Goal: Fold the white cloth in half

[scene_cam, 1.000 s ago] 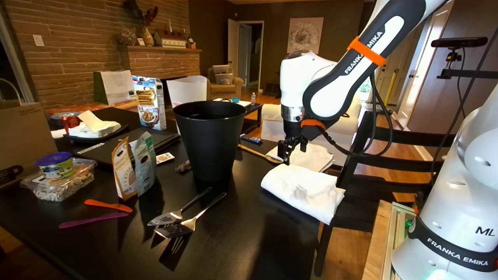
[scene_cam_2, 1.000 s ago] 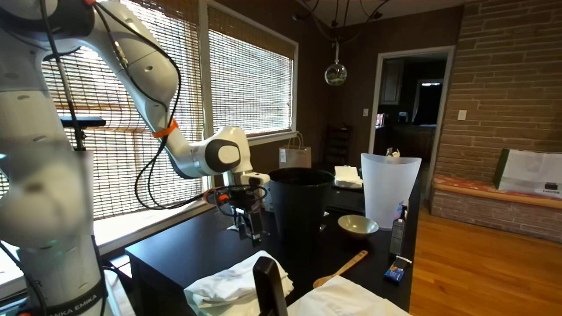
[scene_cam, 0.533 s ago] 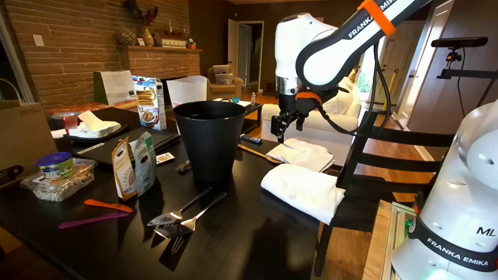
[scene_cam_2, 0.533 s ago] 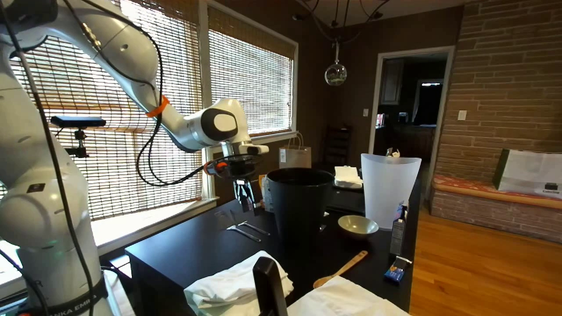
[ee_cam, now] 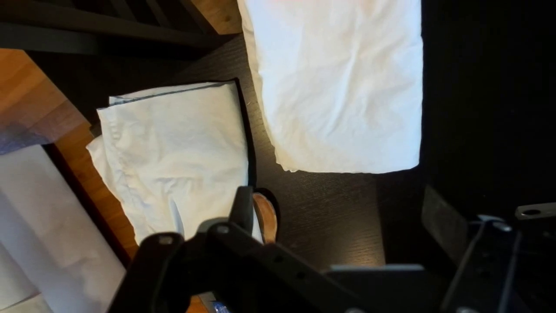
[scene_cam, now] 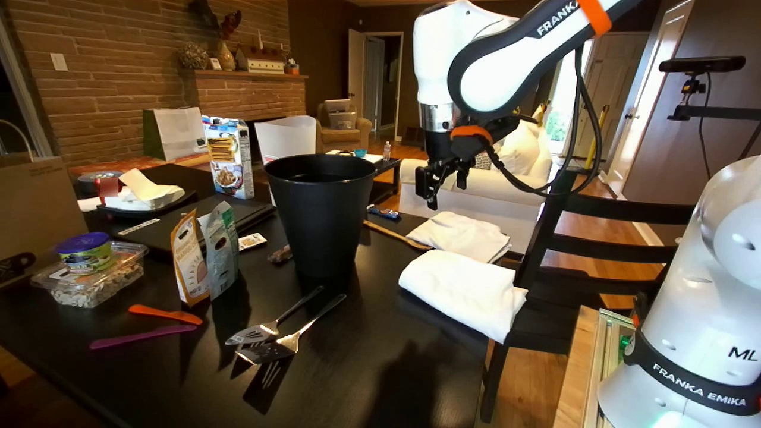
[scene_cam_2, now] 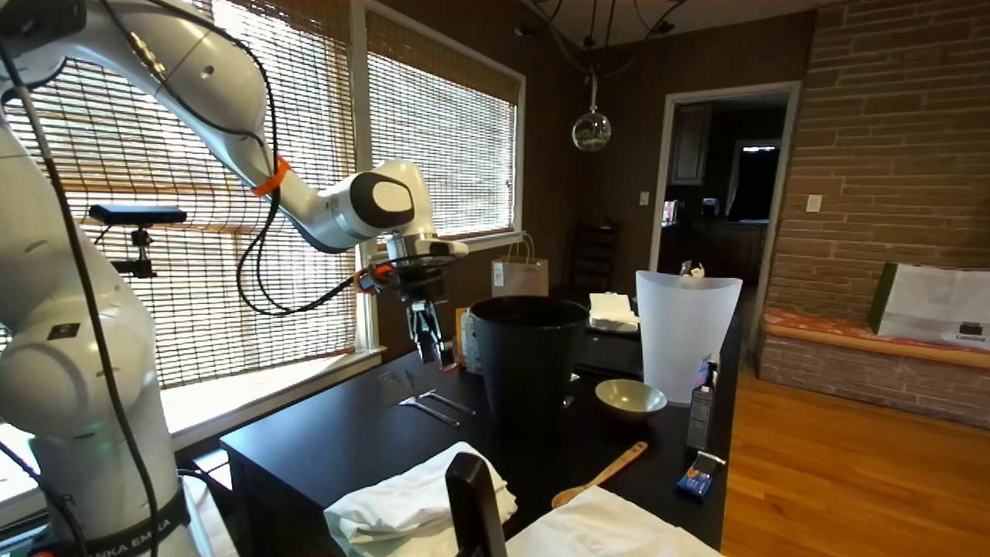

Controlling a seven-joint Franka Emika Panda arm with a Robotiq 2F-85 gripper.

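The white cloth point(scene_cam: 464, 291) lies folded, thick and puffy, on the dark table's edge beside the chair. In an exterior view it is partly behind the chair post point(scene_cam_2: 410, 499). In the wrist view the white cloth point(ee_cam: 343, 91) lies flat with light creases, its upper end cut off by the frame. My gripper point(scene_cam: 447, 189) hangs well above the table, apart from the cloth; the gripper also shows in an exterior view point(scene_cam_2: 435, 348). In the wrist view the gripper's fingers point(ee_cam: 343, 215) are spread wide with bare table between them.
A smaller, flatter white cloth point(scene_cam: 461, 235) lies beside the white cloth, near a wooden spoon point(scene_cam: 397, 234). A tall black bin point(scene_cam: 320, 220) stands mid-table. Metal spatulas point(scene_cam: 279, 339) lie in front of it. A dark chair point(scene_cam: 612, 246) stands at the table edge.
My gripper has risen away from the table and the white cloth, quickly at first, then less. The cloths have not visibly moved.
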